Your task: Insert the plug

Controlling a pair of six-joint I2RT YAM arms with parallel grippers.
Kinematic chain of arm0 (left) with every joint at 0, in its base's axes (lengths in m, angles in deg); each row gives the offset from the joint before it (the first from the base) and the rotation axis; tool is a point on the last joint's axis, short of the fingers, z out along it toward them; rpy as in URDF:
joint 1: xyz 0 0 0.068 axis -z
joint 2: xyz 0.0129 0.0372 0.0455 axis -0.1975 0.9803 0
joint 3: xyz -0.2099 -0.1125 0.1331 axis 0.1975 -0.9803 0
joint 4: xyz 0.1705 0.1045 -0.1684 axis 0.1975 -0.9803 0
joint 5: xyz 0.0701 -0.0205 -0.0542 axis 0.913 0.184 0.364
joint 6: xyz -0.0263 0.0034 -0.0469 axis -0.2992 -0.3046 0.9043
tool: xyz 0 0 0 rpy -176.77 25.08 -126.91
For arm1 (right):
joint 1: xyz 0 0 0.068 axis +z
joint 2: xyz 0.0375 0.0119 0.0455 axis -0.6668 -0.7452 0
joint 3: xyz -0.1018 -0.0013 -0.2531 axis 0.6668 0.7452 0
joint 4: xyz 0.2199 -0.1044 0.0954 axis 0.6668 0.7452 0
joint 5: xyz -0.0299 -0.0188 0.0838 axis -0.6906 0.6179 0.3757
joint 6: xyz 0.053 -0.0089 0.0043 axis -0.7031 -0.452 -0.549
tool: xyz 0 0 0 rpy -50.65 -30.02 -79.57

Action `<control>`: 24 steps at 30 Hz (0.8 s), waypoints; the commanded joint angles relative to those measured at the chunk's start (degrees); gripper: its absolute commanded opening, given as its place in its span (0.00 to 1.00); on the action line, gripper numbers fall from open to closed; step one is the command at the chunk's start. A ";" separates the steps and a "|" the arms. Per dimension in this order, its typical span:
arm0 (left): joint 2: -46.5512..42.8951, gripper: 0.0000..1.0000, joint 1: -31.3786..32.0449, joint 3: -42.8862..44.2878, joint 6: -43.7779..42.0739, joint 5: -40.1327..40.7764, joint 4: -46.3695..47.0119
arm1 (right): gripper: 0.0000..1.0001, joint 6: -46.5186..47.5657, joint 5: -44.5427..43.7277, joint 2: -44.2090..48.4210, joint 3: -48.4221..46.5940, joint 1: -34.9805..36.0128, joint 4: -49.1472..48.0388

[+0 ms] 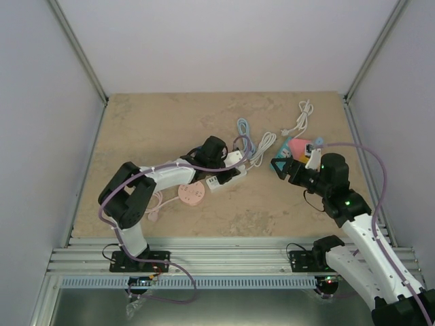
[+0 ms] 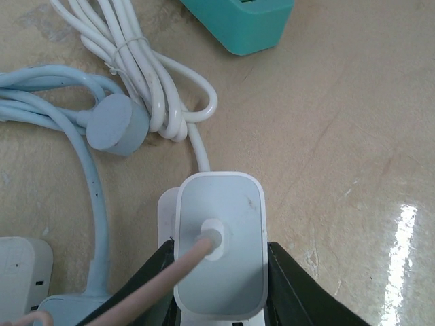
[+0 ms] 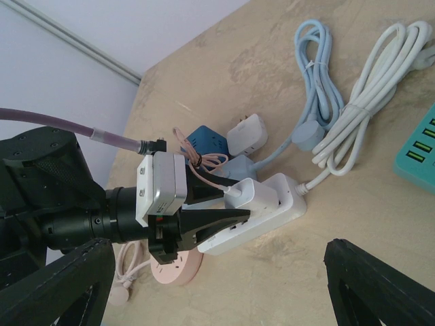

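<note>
The plug (image 2: 221,244) is a white rectangular adapter with a pink cable leaving its back. My left gripper (image 2: 221,261) is shut on it, one black finger pressed against each long side. The plug stands upright on the top face of a white power strip (image 3: 275,204), near the end where the strip's cord comes out. How deep its pins sit is hidden. From above, the left gripper (image 1: 231,163) and the strip (image 1: 228,178) lie at the table's centre. My right gripper (image 1: 280,166) hovers open to their right, holding nothing; its fingers (image 3: 380,285) frame the scene.
A teal power strip (image 2: 245,24) lies beyond the plug. A coiled white cord (image 2: 136,61) and a light blue cord with a round plug (image 2: 119,125) lie left of it. A pink round socket (image 3: 177,268), a blue cube (image 3: 204,139) and a white adapter (image 3: 246,132) crowd the strip.
</note>
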 commanded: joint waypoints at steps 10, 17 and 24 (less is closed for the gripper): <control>3.01 0.24 1.13 0.75 -2.23 4.01 -2.65 | 0.85 -0.03 0.58 0.61 0.98 -0.74 1.07; 4.82 0.21 2.13 -0.94 -0.24 2.35 -3.04 | 0.85 0.16 0.06 0.94 0.76 -0.91 1.59; 6.32 0.20 4.09 0.60 4.72 1.93 -6.32 | 0.85 0.15 0.51 1.02 0.24 -1.01 1.46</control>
